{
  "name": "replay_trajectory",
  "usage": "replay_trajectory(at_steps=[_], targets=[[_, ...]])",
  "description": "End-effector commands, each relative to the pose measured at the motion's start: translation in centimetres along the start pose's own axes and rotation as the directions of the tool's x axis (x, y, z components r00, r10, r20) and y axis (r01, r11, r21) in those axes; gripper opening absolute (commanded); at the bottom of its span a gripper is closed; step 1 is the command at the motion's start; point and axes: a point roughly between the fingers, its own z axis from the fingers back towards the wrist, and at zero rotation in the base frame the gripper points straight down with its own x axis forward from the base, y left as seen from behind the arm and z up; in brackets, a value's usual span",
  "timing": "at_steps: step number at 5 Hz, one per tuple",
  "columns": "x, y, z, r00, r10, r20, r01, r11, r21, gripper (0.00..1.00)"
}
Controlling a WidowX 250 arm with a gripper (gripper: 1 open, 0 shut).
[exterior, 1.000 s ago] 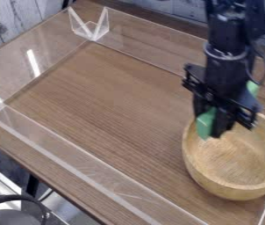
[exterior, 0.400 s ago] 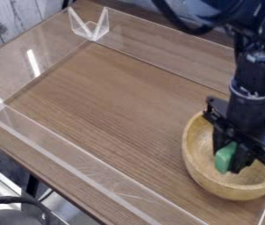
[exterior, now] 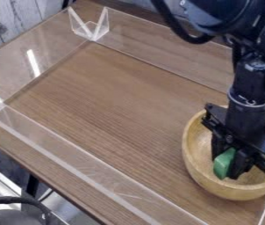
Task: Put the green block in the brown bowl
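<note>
gripper (exterior: 237, 163): clenched on the green block (exterior: 225, 163); lower than a second ago, now down inside the brown bowl (exterior: 199, 169) | block: within the bowl, no longer above its rim

No readable text, label, brand, number or sign shows on anything here.

One high, fairly close camera looks obliquely down at the table (exterior: 100, 97) (arm at right).
</note>
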Motion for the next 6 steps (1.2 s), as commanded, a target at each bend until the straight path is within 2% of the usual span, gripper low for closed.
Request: replay_trajectory(at_steps=[1,6], targets=[[0.61,-0.03,0.78,0.999,-0.008,0.034,0.008,1.0,-0.006,0.0],[0.94,0.61,0.19,1.0,0.016,0.021,-0.015,1.0,-0.024,0.0]])
